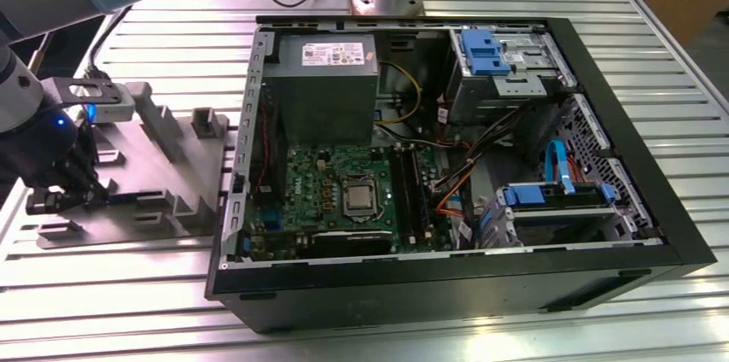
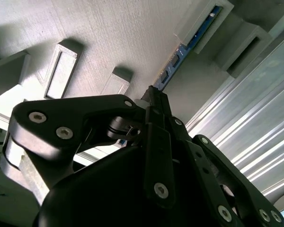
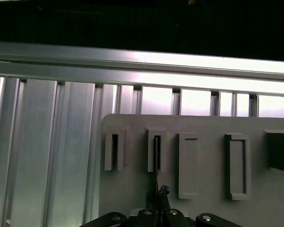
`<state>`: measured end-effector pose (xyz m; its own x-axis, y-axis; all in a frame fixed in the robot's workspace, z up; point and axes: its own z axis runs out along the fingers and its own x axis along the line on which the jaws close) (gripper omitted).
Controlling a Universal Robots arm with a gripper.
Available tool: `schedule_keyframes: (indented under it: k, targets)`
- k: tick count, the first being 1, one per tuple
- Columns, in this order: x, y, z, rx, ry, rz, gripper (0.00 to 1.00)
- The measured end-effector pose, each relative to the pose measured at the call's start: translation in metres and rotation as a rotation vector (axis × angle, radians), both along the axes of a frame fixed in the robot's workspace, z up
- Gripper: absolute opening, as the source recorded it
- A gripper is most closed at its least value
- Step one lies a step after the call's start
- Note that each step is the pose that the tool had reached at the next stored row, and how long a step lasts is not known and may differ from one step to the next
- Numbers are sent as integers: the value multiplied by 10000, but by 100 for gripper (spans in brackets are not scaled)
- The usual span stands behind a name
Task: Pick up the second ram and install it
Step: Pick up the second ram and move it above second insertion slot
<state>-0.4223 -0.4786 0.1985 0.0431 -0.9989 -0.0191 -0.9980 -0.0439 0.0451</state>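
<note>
An open black computer case (image 1: 479,289) lies on its side on a ribbed aluminium table (image 1: 114,302), its green motherboard (image 1: 324,174) facing up. On the exterior view's left, well apart from the motherboard, a grey holder plate (image 1: 171,170) with raised slotted blocks rests on the table just beside the case. The robot arm reaches down over this plate, and its black tool (image 1: 71,198) sits low at the plate's near edge. In the second wrist view, the second ram (image 2: 173,66) is a thin bluish-green stick standing on edge, its far end seated in one of the plate's slotted blocks (image 2: 199,23) and its near end running into the tip of the tool (image 2: 154,94). In the first wrist view the stick (image 3: 156,156) shows edge-on as a dark thin line, leading from a slot block down to the tool (image 3: 158,191) over the grey plate (image 3: 208,124). The tool's fingers are drawn almost together and seem to pinch the stick's near end, though the contact itself is partly hidden by the fingers.
</note>
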Motion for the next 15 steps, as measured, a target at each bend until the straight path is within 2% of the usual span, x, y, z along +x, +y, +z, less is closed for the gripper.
schedule_keyframes:
  k: [9,15]
  targets:
    - [0,0,14,1,-1,-120,12]
    - [0,0,152,1,0,-120,12]
